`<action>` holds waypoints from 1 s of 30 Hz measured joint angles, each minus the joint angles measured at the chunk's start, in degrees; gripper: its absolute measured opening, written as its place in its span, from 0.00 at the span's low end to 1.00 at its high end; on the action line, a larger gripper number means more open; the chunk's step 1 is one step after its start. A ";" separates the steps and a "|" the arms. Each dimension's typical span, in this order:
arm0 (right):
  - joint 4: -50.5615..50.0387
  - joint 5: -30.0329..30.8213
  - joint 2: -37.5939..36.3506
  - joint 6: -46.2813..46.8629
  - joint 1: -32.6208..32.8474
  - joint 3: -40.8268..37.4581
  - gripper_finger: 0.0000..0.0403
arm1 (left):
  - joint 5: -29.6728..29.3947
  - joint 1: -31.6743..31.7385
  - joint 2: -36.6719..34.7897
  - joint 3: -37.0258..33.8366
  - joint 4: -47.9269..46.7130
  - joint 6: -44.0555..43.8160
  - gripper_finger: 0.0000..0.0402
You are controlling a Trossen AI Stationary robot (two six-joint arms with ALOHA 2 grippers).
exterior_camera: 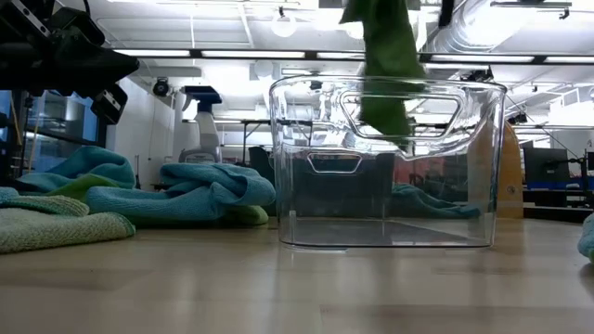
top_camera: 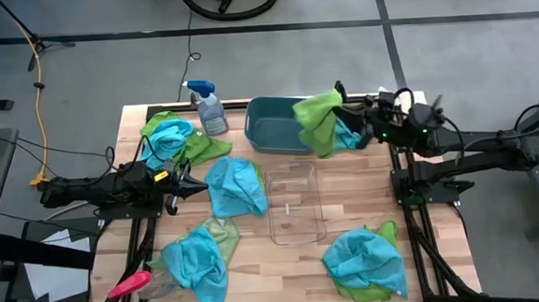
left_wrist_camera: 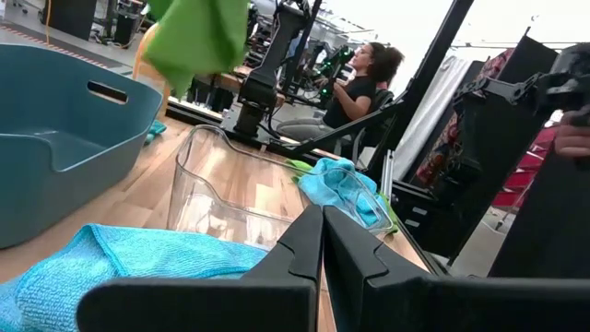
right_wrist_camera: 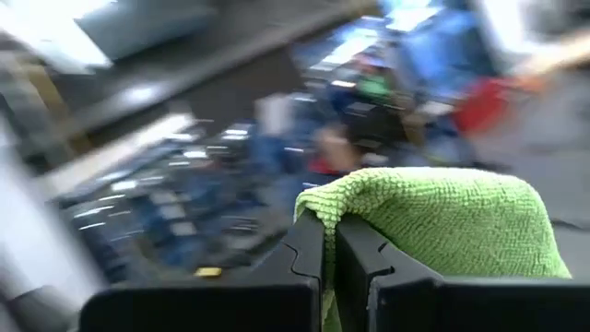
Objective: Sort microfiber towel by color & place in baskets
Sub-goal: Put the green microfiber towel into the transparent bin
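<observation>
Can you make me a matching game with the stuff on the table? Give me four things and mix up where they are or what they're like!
Things:
1. green towel
2. clear bin
3. spray bottle
4. left gripper

Clues:
A. stands on the table beside the teal tub
B. shut, holding nothing, next to a blue towel
C. hangs from the right gripper over the teal tub
D. see-through, empty, in the middle of the table

Pairs: 1-C, 2-D, 3-A, 4-B

Robotics lab: exposed ducts, equipment racks
</observation>
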 joint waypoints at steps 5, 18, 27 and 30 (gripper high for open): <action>5.54 -4.77 0.28 -2.69 1.34 0.00 0.00 | -0.01 0.00 -0.01 0.00 0.01 0.01 0.00; 5.16 -14.97 1.06 -8.29 7.18 0.00 0.00 | 0.00 0.02 -0.02 0.02 0.02 0.02 0.00; 5.33 -15.64 1.00 -9.01 7.65 0.00 0.00 | -0.02 0.02 0.00 0.00 0.00 0.00 0.00; 5.35 -15.70 1.00 -7.72 7.65 0.00 0.00 | -0.01 0.02 0.00 0.01 0.00 0.00 0.00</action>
